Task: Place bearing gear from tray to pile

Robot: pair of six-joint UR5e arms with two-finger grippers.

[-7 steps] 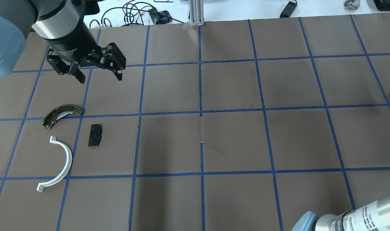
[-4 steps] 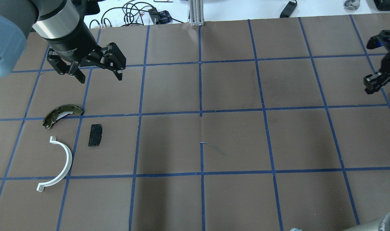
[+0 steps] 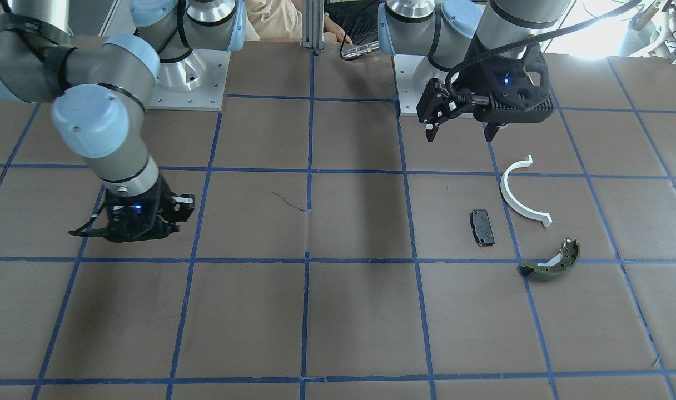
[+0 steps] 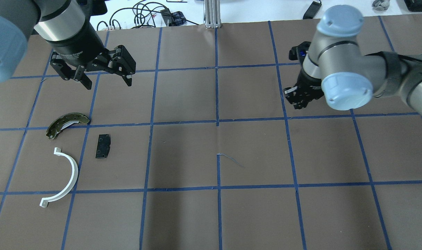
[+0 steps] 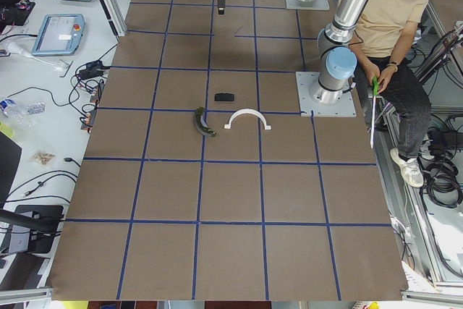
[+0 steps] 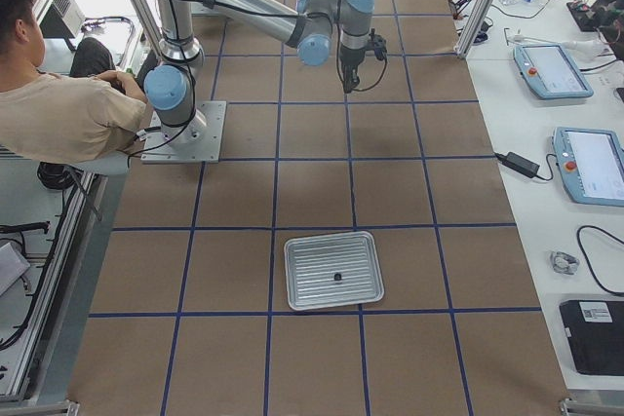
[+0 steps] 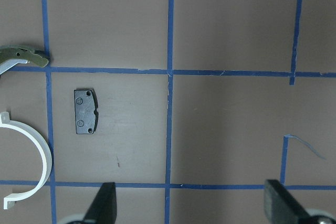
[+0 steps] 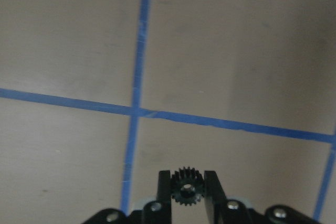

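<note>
My right gripper [image 4: 298, 98] is shut on a small black bearing gear [image 8: 185, 188], held between its fingertips above the brown mat, right of centre. The pile lies at the left: an olive-green brake shoe [image 4: 67, 123], a small black pad [image 4: 102, 146] and a white half-ring [image 4: 63, 177]. My left gripper [image 4: 107, 79] is open and empty, hovering beyond the brake shoe. The left wrist view shows the pad [image 7: 85, 111] and half-ring [image 7: 31, 163] below it. The tray [image 6: 292, 280] shows only in the exterior right view, with one small dark part on it.
Blue tape lines divide the mat into squares. An aluminium post [image 4: 212, 14] and cables stand at the far edge. A person [image 6: 58, 114] sits beside the robot base. Tablets [image 6: 549, 70] lie on the side table.
My right arm has swept in from the right edge toward the table's middle, carrying the gear. My left gripper and the pile have not moved.
</note>
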